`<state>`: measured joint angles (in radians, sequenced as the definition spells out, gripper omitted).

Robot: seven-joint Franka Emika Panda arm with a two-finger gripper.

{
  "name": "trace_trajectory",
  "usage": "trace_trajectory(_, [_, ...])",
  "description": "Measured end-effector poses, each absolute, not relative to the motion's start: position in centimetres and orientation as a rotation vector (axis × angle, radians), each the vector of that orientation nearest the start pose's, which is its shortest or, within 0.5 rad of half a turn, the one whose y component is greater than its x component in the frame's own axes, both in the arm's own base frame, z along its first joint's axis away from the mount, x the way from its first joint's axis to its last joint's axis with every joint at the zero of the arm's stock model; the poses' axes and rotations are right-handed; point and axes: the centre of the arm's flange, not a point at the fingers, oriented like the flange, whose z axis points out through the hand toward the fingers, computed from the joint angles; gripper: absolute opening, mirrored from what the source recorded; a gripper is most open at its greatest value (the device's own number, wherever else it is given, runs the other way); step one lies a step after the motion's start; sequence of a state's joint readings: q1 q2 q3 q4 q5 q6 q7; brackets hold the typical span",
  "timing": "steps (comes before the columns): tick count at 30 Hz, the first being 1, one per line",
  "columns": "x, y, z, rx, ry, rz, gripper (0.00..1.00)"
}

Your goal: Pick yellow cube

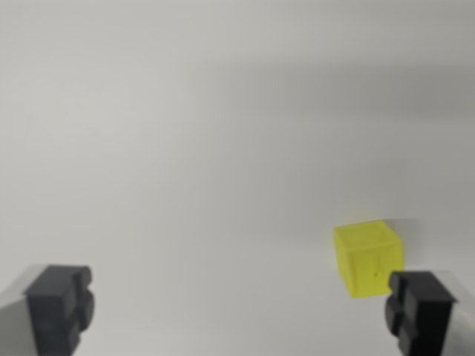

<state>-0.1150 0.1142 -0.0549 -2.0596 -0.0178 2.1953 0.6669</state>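
A small yellow cube [369, 256] rests on a plain white surface at the wrist view's lower right. My gripper [239, 311] is open, with its two dark fingertips at the bottom corners of the view. One fingertip [61, 305] stands far to the left of the cube. The other fingertip [420, 310] sits just below and to the right of the cube, partly overlapping its lower right corner. Nothing lies between the fingers; the cube is off to the right of the gap's middle.
The white surface [223, 133] fills the whole view, with a soft grey shadow band across the upper right.
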Motion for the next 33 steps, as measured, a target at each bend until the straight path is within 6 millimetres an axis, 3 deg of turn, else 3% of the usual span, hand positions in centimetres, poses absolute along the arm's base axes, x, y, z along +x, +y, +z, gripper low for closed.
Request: trace_trajectory(33, [51.8, -14.8, 30.1, -2.943, 1.125, -0.026, 1.0])
